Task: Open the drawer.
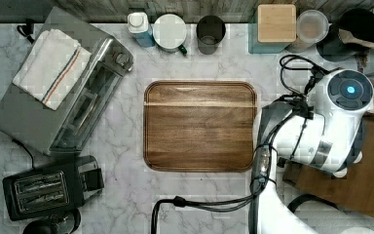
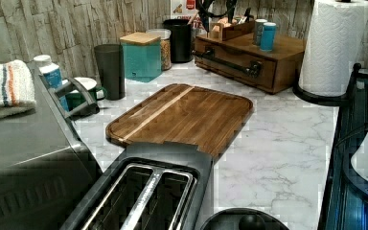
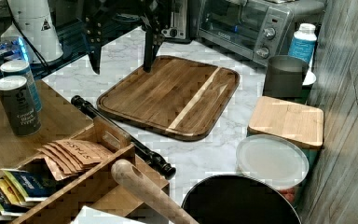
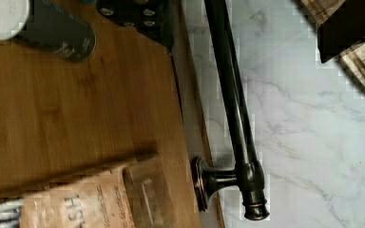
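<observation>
The drawer point(image 2: 230, 75) looked fully closed, at the far right of the desk point(image 2: 287, 143) in the left view. The fingers point(image 3: 148, 63) hung spread wide and empty above its bar handle point(image 4: 233, 95), touching nothing, so gripping and pulling were both left to do.

In the top view, the cutting board point(image 1: 199, 126) lies at the centre of the counter point(image 1: 126, 195). The toaster oven point(image 1: 63, 97) is at 9 o'clock from it with a towel point(image 1: 51, 66) on top. The toaster point(image 1: 48, 187) sits at 8 o'clock. The drawer point(image 2: 235, 62) stands at 3 o'clock, probably shut, and the handle point(image 4: 233, 109) runs along its front.
</observation>
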`<state>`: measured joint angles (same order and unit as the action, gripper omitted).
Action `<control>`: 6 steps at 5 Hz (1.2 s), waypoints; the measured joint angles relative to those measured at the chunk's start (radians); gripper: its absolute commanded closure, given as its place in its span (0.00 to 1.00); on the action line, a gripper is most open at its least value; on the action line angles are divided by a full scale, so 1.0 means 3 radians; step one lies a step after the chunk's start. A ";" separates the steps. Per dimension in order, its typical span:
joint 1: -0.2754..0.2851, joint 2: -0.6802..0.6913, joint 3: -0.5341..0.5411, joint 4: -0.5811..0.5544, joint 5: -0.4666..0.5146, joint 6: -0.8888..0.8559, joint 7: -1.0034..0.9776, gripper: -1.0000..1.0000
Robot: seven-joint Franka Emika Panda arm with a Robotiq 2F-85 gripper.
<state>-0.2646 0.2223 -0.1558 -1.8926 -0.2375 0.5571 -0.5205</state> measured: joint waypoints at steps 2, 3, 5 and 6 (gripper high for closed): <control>0.0009 0.0334 0.0011 0.0055 -0.0015 0.0332 -0.0088 0.00; 0.0005 0.0505 0.0022 0.0055 0.0006 0.0345 -0.0129 0.00; 0.0031 0.0555 0.0036 -0.0140 -0.0077 0.0417 -0.0125 0.00; 0.0075 0.0555 -0.0009 -0.0182 -0.0094 0.0423 -0.0125 0.00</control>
<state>-0.2422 0.3887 -0.1586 -1.9473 -0.2659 0.6841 -0.5581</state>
